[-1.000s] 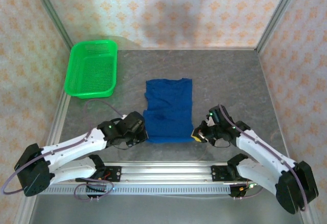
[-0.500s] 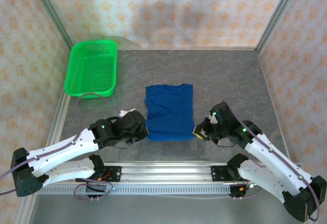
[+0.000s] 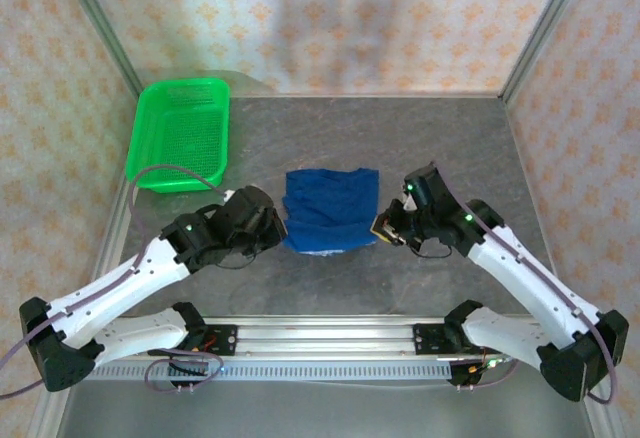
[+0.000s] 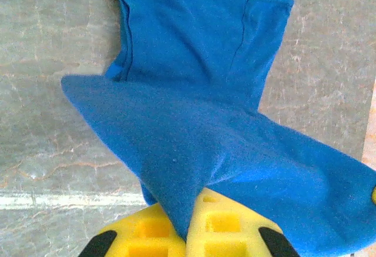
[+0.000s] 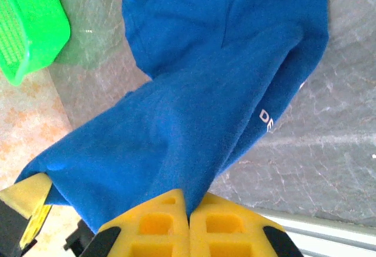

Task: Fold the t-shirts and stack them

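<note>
Here, left pincer [image 4: 187, 225] and right pincer [image 5: 188, 213] each tight on a fold of the blue t-shirt [image 3: 331, 208].

The t-shirt [image 3: 330, 208] lies between left gripper [image 3: 283, 235] and right gripper [image 3: 381, 230], basket [image 3: 180, 138] behind-left.

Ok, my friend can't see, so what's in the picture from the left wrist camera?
A blue t-shirt is pinched between the left arm's yellow fingers at the bottom of the picture, its cloth bunched up toward them. The rest of it lies spread on the grey table beyond.
</note>
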Available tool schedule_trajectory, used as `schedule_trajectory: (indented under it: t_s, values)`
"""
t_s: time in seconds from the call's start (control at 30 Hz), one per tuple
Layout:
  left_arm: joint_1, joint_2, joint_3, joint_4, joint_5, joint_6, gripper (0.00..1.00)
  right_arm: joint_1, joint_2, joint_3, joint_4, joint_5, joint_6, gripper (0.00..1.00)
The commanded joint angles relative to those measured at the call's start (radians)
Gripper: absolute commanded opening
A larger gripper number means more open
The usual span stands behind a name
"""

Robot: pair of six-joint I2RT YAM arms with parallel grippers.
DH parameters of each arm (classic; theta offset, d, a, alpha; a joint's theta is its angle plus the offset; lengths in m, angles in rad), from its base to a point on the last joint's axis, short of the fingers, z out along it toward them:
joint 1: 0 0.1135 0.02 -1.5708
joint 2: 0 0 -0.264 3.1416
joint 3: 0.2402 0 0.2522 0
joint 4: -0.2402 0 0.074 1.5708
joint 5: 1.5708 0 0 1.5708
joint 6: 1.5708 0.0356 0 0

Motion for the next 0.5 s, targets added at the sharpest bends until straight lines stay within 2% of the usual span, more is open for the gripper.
schedule_trajectory:
  t_s: [0.0, 0.27, 0.47]
  values:
    - [0.030, 0.029, 0.040, 0.008, 0.042, 0.056, 0.00, -0.045, 0.028, 0.071, -0.013, 0.000, -0.061, 0.00]
    - [0.077, 0.124, 0.058, 0.116, 0.122, 0.082, 0.00, -0.130, 0.131, 0.151, 0.003, -0.056, -0.116, 0.00]
    - [0.147, 0.191, 0.056, 0.171, 0.186, 0.108, 0.00, -0.175, 0.201, 0.173, 0.031, -0.094, -0.134, 0.00]
